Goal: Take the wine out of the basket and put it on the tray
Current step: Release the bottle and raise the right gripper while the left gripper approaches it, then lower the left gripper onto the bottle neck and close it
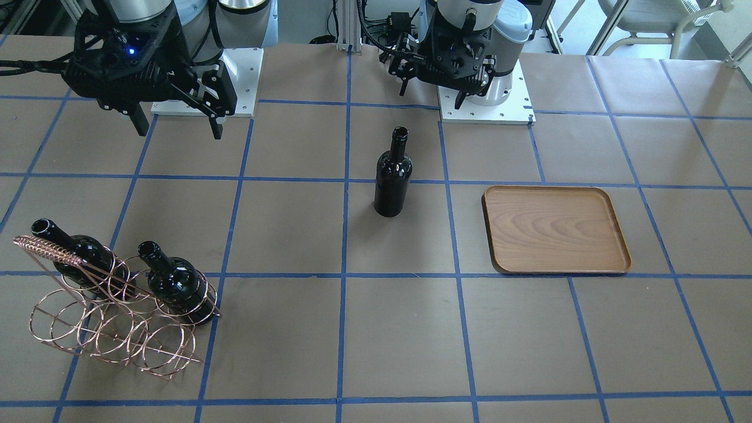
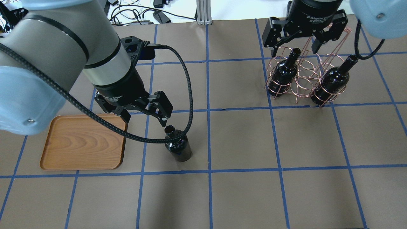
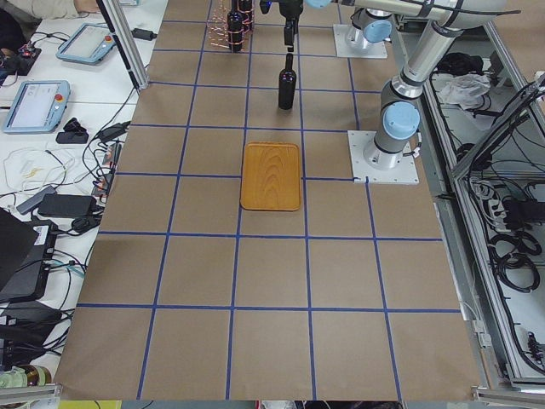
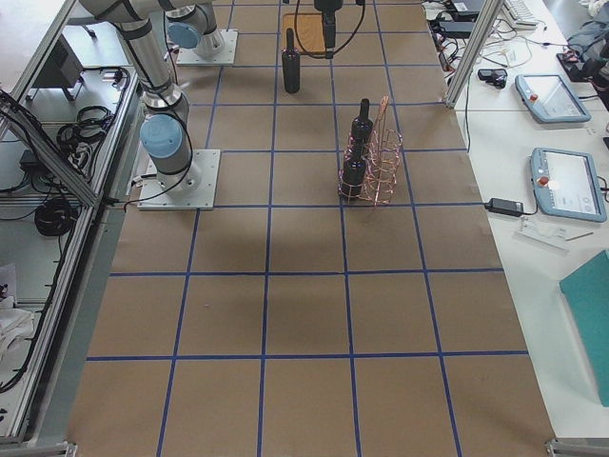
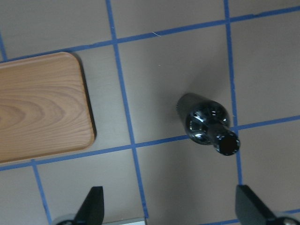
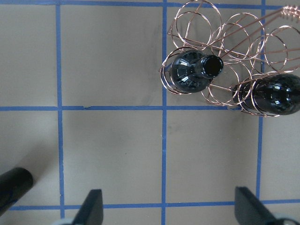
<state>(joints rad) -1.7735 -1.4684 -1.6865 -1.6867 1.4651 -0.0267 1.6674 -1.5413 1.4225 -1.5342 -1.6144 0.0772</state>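
Wine (image 1: 392, 176) between tray (image 1: 555, 229) and basket (image 1: 53, 252) — touching neither.

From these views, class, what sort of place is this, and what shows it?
Probably a robotics lab: a table gridded with blue tape, left arm and right arm bolted on, teach pendants alongside.

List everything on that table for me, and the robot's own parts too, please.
Standing wine bottle: one, near-black, upright on the table between basket and tray.
Racked wine bottles: two, near-black, held in the basket's rings, necks up.
Basket: one, copper wire, on the robot's right side of the table.
Tray: one, brown wood, nothing on it, on the robot's left side.
Table: one, brown cover with a blue tape grid.
Left end effector: one, black, open and empty, above the standing wine bottle's neck.
Right end effector: one, black, open and empty, raised near the basket.
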